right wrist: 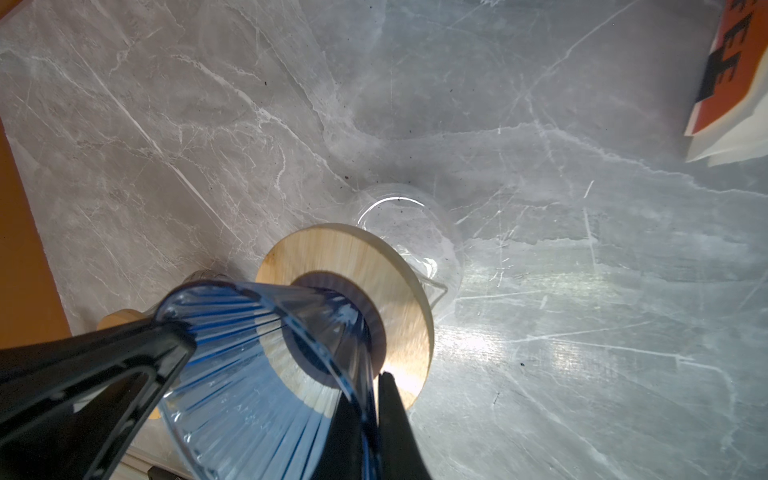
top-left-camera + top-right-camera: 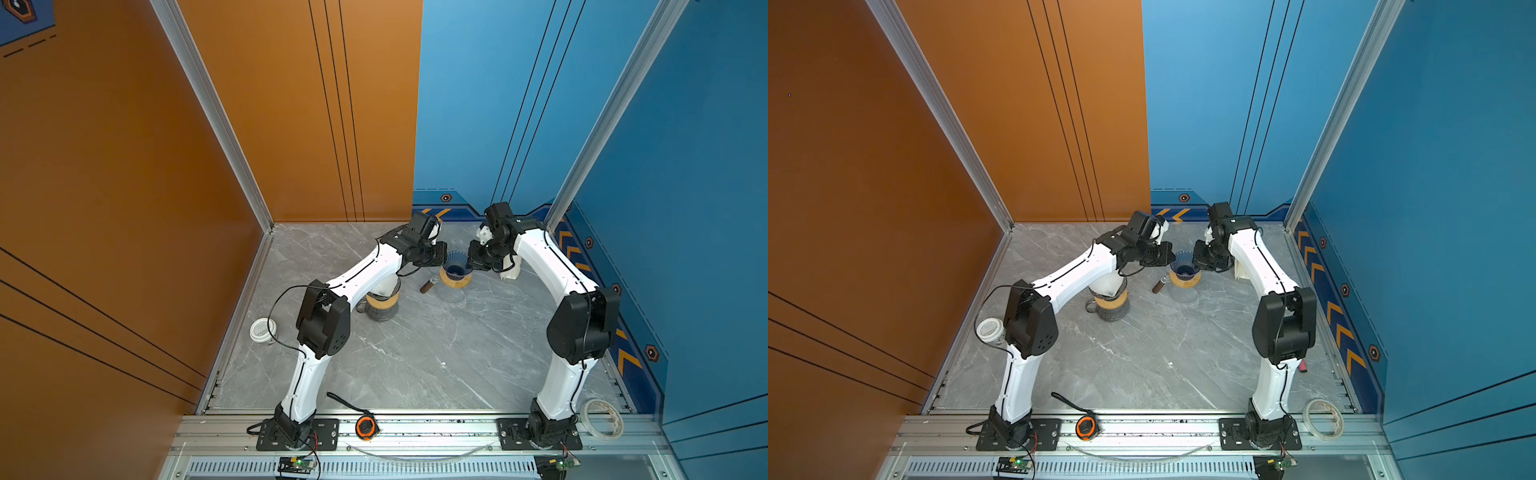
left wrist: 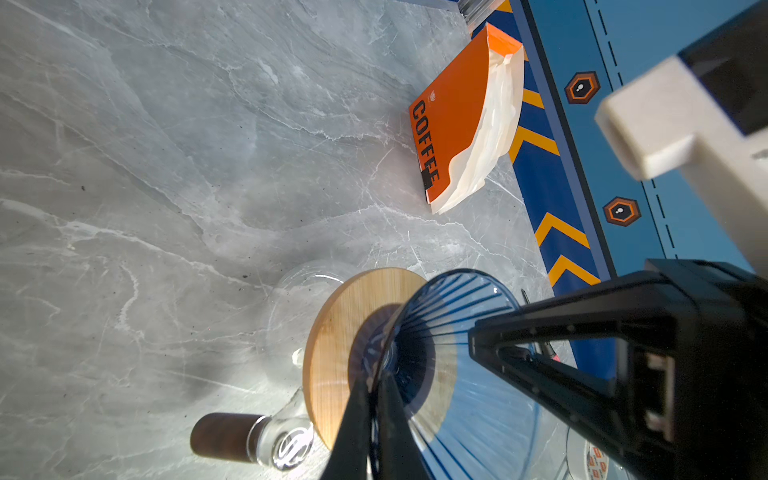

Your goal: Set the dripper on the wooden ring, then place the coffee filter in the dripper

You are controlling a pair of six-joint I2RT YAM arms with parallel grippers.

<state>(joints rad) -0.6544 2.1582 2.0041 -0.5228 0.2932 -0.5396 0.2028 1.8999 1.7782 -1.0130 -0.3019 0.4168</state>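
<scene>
Left wrist view: we see the left gripper (image 3: 377,388) pinched shut on the blue dripper (image 3: 449,299) rim at nine o'clock as seen from above. The right gripper (image 1: 370,399) is clamped likewise at three, seemingly to steady it on its wooden collar (image 3: 332,353) and glass jug (image 3: 291,299). We find the coffee filters (image 3: 494,120) not yet picked, in their orange sleeve (image 3: 453,124) by the wall, three o'clock of the dripper.

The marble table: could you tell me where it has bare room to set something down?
Free: the middle of the table, behind the tape measure. Crowded: the rear, where left pincer and right pincer clamp the blue dripper near the filter pack.
</scene>
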